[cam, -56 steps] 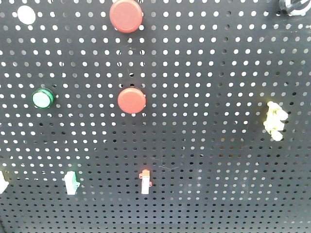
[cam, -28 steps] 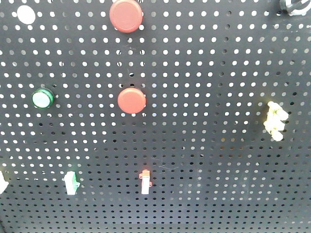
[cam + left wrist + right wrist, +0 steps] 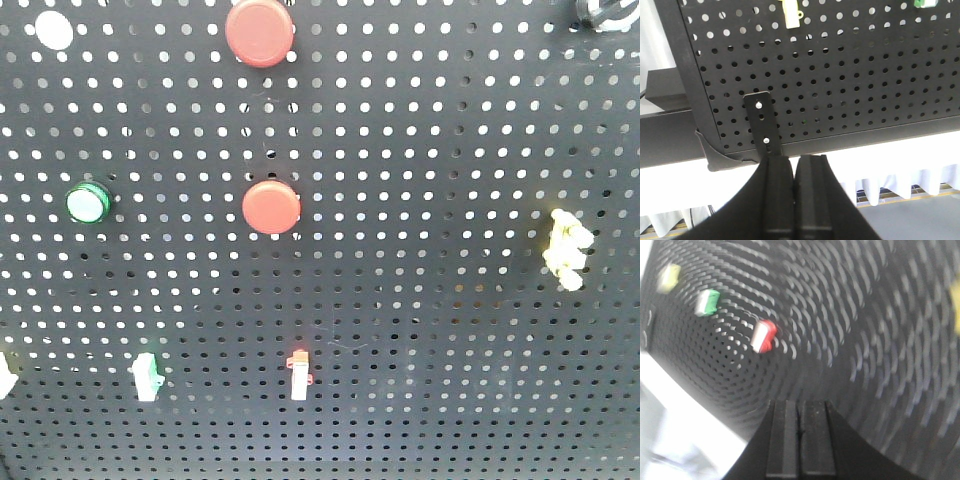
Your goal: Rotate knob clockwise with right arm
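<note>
— How do the pincers stand?
— The right pincer [image 3: 799, 440] has its fingers pressed together with nothing between them, well short of the black pegboard [image 3: 850, 315]; its view is smeared with motion blur. The left pincer [image 3: 794, 200] is likewise closed and empty, below the board's lower edge.
— And the knob?
— The knob [image 3: 600, 12] peeks in at the top right corner of the front view, only partly seen, untouched.
— Anything different from a moment ago?
— In the front view, nothing: the two red buttons [image 3: 271, 207], the green button [image 3: 88, 202] and the small switches sit exactly as before.
</note>
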Robot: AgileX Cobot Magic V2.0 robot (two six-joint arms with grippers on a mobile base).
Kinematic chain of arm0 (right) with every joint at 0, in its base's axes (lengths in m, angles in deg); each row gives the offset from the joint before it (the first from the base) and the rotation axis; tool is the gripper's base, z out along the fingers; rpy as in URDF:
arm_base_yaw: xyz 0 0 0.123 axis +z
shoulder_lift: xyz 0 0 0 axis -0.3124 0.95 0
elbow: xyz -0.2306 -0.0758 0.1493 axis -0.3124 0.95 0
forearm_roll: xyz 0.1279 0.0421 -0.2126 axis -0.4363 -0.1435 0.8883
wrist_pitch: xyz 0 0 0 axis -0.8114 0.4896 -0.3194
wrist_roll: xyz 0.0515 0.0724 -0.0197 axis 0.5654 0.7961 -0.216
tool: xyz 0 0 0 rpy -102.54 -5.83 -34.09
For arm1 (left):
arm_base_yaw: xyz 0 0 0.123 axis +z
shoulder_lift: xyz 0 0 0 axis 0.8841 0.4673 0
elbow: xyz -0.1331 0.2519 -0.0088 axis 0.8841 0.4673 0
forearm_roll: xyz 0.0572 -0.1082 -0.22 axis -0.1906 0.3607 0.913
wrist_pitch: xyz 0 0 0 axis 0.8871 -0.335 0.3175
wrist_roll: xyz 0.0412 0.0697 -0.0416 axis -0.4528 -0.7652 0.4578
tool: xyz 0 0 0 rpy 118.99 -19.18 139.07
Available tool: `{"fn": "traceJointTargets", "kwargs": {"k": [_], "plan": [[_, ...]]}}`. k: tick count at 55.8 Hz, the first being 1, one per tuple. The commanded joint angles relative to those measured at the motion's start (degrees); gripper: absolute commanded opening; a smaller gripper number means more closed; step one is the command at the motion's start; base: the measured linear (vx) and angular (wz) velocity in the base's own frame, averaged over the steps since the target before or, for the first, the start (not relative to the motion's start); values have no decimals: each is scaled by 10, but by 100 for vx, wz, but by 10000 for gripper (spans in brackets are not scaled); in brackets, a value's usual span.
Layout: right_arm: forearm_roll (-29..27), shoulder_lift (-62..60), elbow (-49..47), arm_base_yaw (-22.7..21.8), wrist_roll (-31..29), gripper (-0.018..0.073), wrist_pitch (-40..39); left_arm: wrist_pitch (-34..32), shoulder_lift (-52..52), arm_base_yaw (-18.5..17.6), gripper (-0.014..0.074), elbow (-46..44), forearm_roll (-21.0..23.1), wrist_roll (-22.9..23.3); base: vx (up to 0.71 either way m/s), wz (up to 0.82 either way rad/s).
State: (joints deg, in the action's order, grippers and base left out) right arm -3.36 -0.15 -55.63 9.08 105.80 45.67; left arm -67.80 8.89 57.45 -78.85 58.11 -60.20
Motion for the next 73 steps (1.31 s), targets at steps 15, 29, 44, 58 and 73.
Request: {"fn": "traceJointTargets", "kwargs": {"k": [15, 29, 44, 58, 73], "plan": [[-559, -37, 86, -17, -380, -4, 33, -49, -10, -4, -6, 19, 3, 1, 0, 0], [-437, -168, 114, -228, -352, -4, 139, -49, -10, -4, -6, 19, 3, 1, 0, 0], [-380, -249, 114, -285, -341, -4, 209, -49, -10, -4, -6, 19, 3, 1, 0, 0], [-362, -250, 114, -286, -299, -4, 190, -49, -10, -4, -6, 19, 3, 1, 0, 0], [-324, -250, 143, -286, -275, -4, 171, -49, -10, -4, -6, 19, 3, 1, 0, 0]]}}
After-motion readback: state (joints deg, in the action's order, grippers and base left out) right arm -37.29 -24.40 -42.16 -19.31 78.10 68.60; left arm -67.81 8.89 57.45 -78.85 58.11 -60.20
